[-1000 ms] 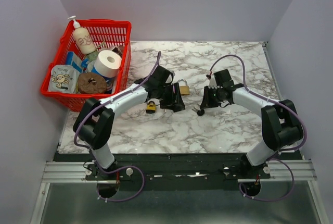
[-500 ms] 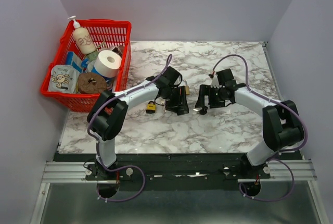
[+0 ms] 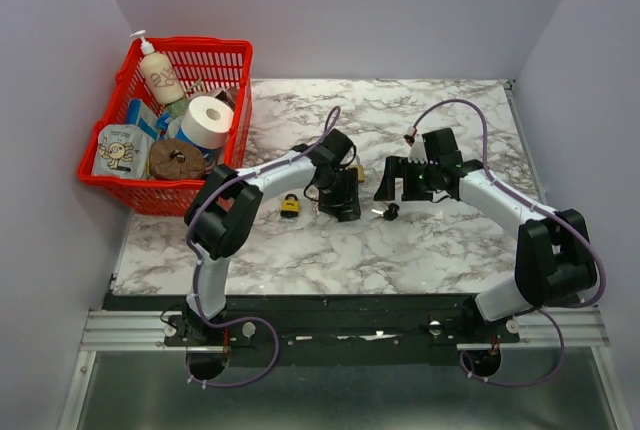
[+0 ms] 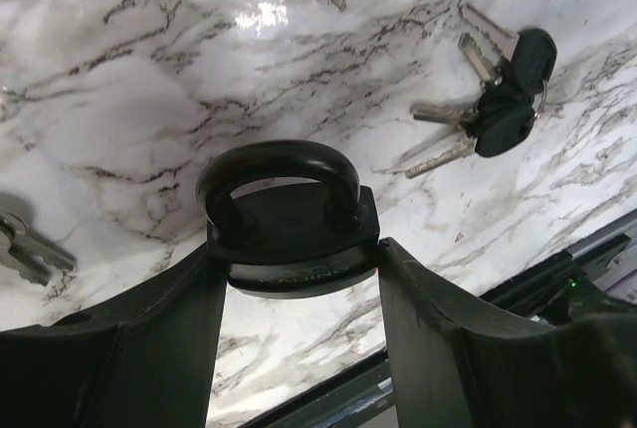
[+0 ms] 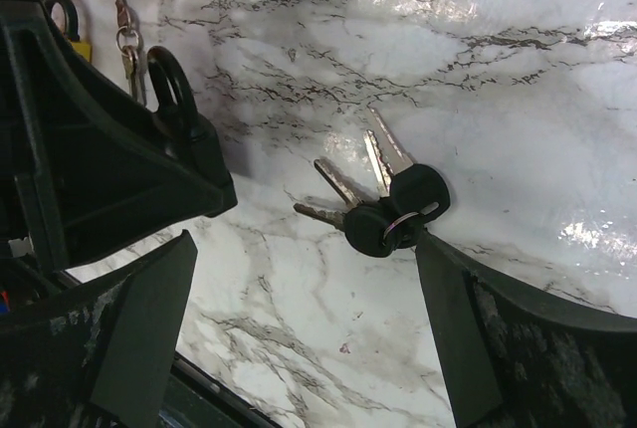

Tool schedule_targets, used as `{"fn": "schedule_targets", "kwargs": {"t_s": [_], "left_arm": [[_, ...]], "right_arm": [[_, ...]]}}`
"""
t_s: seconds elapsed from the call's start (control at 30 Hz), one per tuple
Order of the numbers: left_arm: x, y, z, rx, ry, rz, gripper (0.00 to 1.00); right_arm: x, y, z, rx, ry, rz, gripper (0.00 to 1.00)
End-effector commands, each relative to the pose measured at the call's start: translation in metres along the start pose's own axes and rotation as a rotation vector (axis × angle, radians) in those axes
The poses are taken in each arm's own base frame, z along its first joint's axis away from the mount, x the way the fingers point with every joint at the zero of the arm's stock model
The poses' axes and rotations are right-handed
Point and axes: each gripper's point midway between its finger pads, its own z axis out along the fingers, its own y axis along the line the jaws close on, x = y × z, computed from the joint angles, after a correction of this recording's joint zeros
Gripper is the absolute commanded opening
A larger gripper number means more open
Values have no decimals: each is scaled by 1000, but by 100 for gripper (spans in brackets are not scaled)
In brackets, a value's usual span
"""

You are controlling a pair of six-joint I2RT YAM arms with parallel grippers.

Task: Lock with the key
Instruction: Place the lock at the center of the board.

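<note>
- Top view: bright, even overhead light; soft, short shadows under the arms (image 3: 262, 175) on the surface (image 3: 400, 250).
- Left wrist: 1 white glare patch on the surface beyond the padlock (image 4: 291, 239); black foreground underexposed, slightly soft.
- Right wrist: glare streaks at the right edge; keys (image 5: 388, 217) sharp, with thin shadows.

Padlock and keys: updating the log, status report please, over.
Left gripper shut on black padlock. Right gripper open above key bunch, lying loose on marble. No obstruction seen.
</note>
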Motion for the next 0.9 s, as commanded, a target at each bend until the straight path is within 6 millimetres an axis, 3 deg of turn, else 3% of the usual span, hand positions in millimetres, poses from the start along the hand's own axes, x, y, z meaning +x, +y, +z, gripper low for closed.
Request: {"fn": "schedule_targets", "kwargs": {"t_s": [0.0,0.3,0.87], "left_arm": [[-12,-13,-2,3,-30,36,22],[-8,-4,11,-25,-4,14,53],[-17,1,19,-58,-16,11,72]], "right_arm": [[0,3,-3,-25,-8,-2,100],[2,0,6,-34,4,11,100],[3,-3,7,-32,6,26,100]]}}
